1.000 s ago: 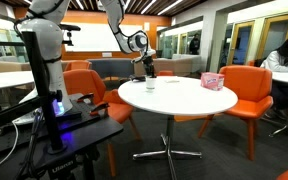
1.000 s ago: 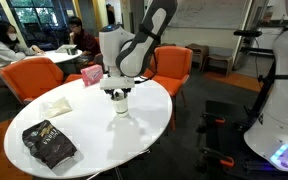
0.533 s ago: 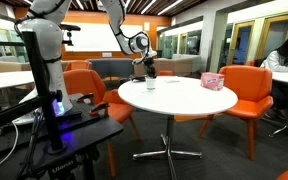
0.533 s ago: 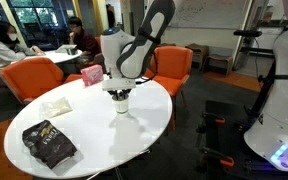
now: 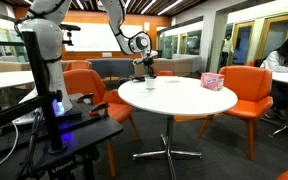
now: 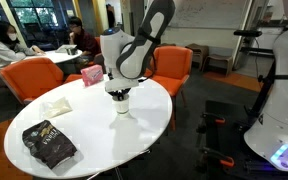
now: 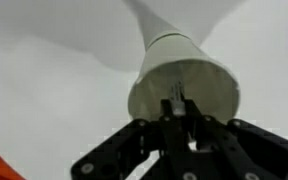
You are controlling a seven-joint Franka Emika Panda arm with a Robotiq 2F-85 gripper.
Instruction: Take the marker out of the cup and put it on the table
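Observation:
A small whitish cup [image 5: 150, 85] [image 6: 121, 106] stands on the round white table [image 5: 189, 100] [image 6: 99, 135]. My gripper [image 5: 149, 73] [image 6: 120, 95] points down at a slight tilt over the cup, its fingers reaching to the rim. In the wrist view I look down into the cup [image 7: 209, 80]. The slim marker [image 7: 178, 93] stands upright in it, pinched at its top between my black fingertips [image 7: 167, 112]. The gripper [image 7: 181, 118] is shut on the marker, which is still inside the cup.
A pink patterned box [image 5: 213, 81] [image 6: 91, 75] sits at the table's far side. A dark bag [image 6: 49, 143] and a white packet [image 6: 56, 105] lie on the table. Orange chairs [image 5: 246, 95] [image 6: 172, 66] ring it. People sit at other tables.
The jaws have closed in around the marker's top. The hand has tilted a little and the cup has stayed in place.

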